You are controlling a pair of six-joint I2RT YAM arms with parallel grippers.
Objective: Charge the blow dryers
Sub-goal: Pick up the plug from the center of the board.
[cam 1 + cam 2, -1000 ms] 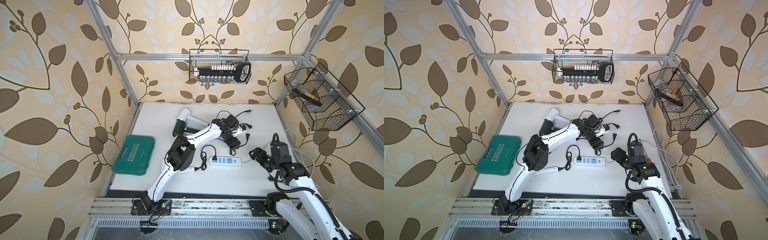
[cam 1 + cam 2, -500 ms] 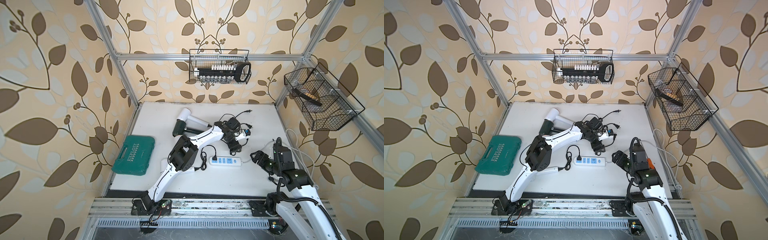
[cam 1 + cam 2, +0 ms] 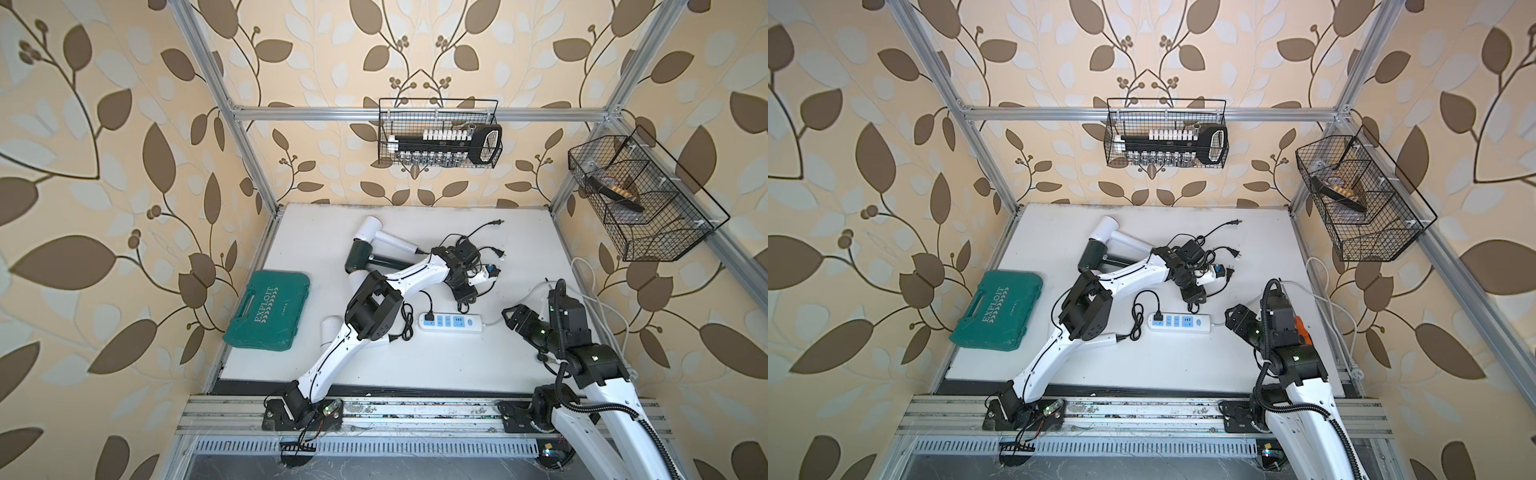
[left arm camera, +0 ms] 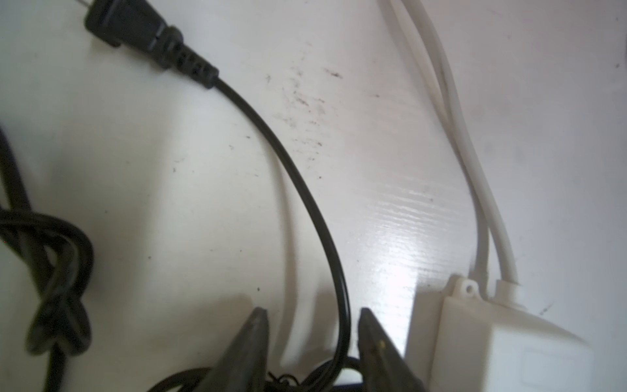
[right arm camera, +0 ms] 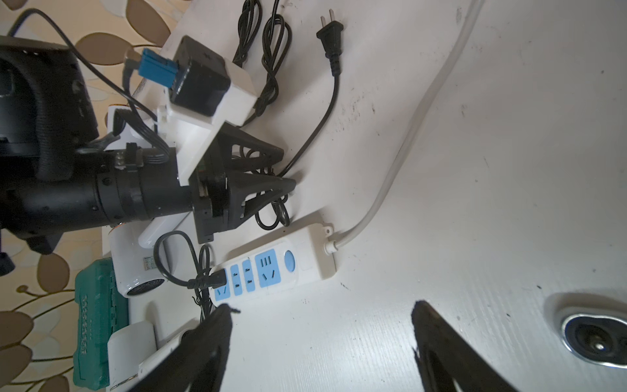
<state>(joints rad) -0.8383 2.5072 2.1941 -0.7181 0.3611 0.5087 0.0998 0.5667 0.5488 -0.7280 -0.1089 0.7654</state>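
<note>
Left claw (image 4: 314,322), narrowly parted astride the cord (image 4: 298,176) beside the power strip (image 4: 492,339) and gripping nothing yet, may clamp slack, leaving the plug (image 4: 135,30) dangling unaimed.

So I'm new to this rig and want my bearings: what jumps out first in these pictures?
The left gripper, far out over the white table, straddles a black cord beside the blue-socketed power strip at mid-table. Next come the green tool case on the table's left side, and a white blow dryer and a dark green blow dryer lying together farther back.
</note>
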